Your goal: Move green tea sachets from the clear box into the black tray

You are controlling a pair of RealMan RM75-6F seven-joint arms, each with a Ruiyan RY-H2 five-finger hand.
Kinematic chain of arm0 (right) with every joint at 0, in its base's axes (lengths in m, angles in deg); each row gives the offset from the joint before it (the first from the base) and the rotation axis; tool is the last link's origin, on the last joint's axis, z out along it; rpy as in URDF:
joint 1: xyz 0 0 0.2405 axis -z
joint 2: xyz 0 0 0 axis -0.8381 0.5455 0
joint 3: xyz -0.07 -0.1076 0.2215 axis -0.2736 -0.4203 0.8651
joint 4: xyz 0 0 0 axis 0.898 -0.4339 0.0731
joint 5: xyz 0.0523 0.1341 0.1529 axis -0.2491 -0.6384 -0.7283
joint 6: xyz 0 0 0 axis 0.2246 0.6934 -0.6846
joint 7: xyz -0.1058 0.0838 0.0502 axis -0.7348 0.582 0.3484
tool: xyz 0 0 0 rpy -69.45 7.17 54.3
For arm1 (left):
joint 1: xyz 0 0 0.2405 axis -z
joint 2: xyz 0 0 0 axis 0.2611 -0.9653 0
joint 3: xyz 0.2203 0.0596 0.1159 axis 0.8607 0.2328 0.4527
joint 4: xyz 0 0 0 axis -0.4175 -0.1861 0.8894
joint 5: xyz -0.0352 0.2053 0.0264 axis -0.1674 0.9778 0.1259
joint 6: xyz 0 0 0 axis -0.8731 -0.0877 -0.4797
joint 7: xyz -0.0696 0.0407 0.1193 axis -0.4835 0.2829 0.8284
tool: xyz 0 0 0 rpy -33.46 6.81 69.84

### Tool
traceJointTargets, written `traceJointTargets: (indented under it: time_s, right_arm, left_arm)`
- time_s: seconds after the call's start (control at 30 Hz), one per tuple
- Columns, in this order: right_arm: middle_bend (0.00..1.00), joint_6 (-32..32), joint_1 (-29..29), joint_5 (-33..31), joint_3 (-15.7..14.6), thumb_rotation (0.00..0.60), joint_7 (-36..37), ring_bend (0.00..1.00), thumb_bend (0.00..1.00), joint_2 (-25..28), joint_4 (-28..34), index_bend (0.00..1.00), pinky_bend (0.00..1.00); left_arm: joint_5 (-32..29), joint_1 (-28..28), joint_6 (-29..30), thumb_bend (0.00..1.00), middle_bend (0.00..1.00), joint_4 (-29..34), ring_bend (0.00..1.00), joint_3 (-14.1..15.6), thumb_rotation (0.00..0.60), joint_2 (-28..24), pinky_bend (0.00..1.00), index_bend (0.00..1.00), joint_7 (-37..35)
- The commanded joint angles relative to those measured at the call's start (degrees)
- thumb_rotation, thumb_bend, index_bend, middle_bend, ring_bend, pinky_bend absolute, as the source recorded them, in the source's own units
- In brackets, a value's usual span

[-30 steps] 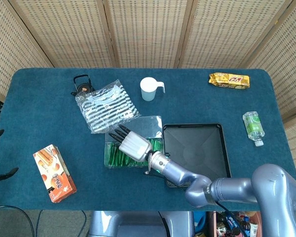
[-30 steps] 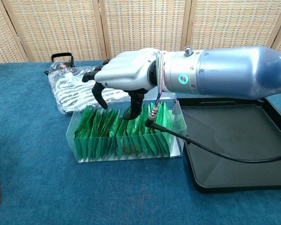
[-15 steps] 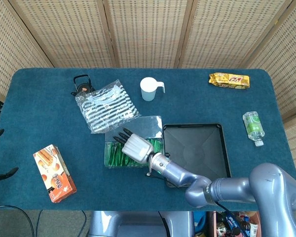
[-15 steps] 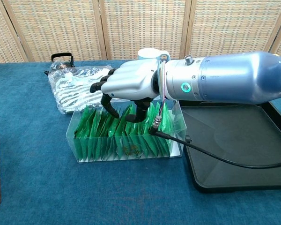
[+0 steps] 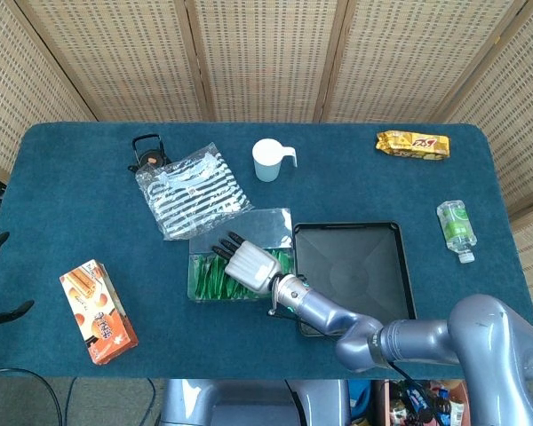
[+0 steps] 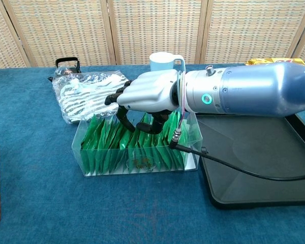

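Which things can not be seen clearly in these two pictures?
- Right hand fingertips: chest view, sunk among the green tea sachets; whether they hold one is unclear.
- Clear box: head view, partly hidden by the hand.
- Black tray: chest view, cut by the right edge.
- Left hand: head view, cut by the left edge.

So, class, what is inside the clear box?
The clear box holds a row of green tea sachets standing on edge. The right hand reaches in from above, fingers among the sachet tops. It covers some tops, so whether a sachet is gripped cannot be seen.
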Motion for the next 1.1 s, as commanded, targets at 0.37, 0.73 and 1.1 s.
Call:
traceJointTargets:
  time_s: [0.37, 0.73, 1.1]
  right_arm:
    - [0.09, -2.7, -0.6, 0.2, 0.4, 0.600, 2.9, 0.00, 0.45, 2.0, 2.0, 0.48, 0.07]
    - [0.09, -4.1, -3.3, -6.0, 0.0, 0.600, 0.1, 0.00, 0.40, 2.5, 2.5, 0.48, 0.07]
    - [0.09, -2.9, -4.9, -9.1, -0.1, 0.600, -0.5, 0.00, 0.31, 2.4, 2.1, 0.48, 0.07]
  left_arm:
    - [-0.5, 0.3, -0.5, 0.13, 0.00, 0.1, 0.00, 0.0, 0.600, 0.3, 0.00, 0.00, 0.7]
    - [-0.8, 0.4, -0.8, 0.13, 0.00, -0.1, 0.00, -0.1, 0.600, 0.2, 0.00, 0.00, 0.5]
    - [-1.1, 0.6, -1.1, 0.13, 0.00, -0.2, 0.00, -0.2, 0.600, 0.2, 0.00, 0.00, 0.5]
